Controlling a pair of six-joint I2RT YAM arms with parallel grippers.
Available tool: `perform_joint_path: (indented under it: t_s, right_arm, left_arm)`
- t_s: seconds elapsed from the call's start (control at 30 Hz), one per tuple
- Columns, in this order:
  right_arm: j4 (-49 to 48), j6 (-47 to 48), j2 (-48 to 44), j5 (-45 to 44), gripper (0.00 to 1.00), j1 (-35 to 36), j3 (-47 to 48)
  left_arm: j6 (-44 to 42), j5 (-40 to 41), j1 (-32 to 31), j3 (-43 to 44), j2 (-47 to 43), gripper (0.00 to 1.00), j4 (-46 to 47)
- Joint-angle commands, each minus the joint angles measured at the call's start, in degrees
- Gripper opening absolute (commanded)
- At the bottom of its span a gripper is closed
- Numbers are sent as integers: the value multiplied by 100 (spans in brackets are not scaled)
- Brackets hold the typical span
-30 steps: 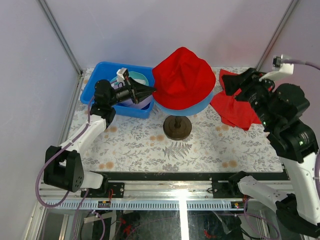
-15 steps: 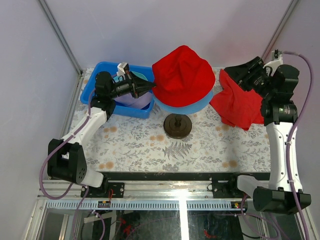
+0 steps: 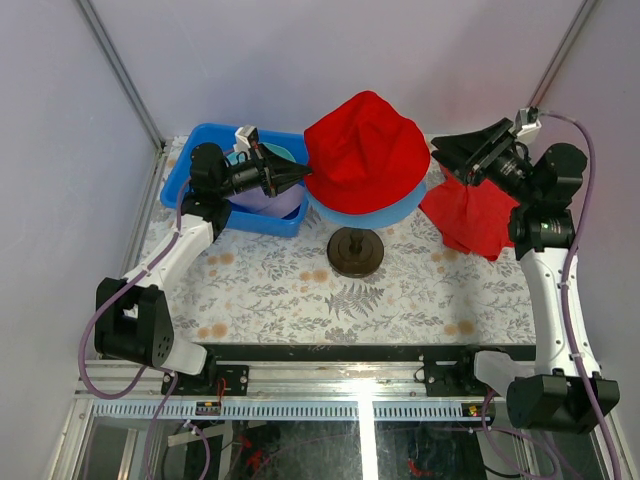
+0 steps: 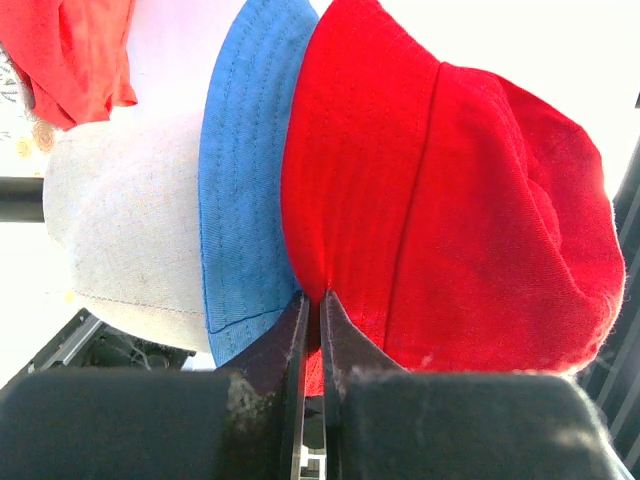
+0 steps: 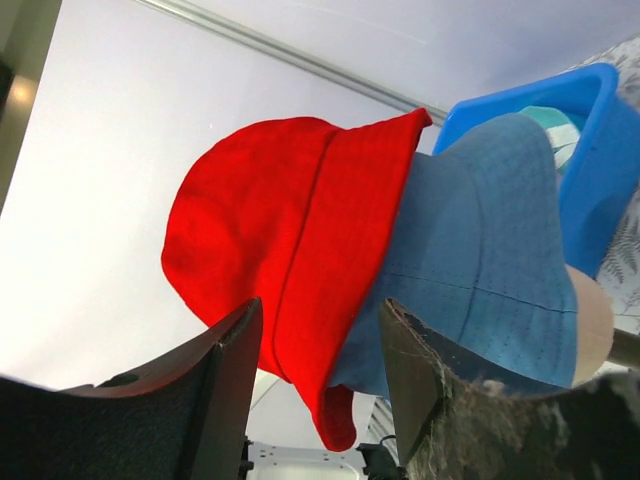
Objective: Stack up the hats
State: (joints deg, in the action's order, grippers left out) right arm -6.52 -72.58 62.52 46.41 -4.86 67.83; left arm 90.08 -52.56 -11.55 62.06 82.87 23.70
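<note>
Red hat (image 4: pixel 450 200), soft and seamed, sits over the blue hat (image 4: pixel 245 180) on the beige mannequin head (image 4: pixel 120 230), and my left gripper (image 4: pixel 312 300) has its fingers pressed together on the red brim. My right gripper (image 5: pixel 320 310) hangs near the hats' other side, fingers spread apart. That wrist view catches a teal hat (image 5: pixel 550 125) in the blue bin (image 5: pixel 600 170), while the top view alone shows the pale lilac hat (image 3: pixel 262 203) there and the left wrist view also shows the red cloth (image 3: pixel 475 220).
</note>
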Motion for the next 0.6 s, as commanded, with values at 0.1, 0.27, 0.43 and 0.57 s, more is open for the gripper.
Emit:
perform_joint_path:
  t_s: [0.1, 0.27, 0.43, 0.57]
  right_arm:
    - [-656, -451, 86, 342, 56, 179, -48]
    - [-815, -513, 276, 238, 55, 493, 0]
    - [-900, -567, 342, 113, 40, 601, -32]
    - [-418, -270, 139, 26, 17, 593, -94]
  left_arm:
    - [-70, -26, 23, 85, 12, 0, 120]
    - [-48, -14, 24, 88, 2, 0, 121]
    - [-18, -10, 21, 73, -1, 0, 144]
    - [-17, -10, 23, 16, -1, 0, 163]
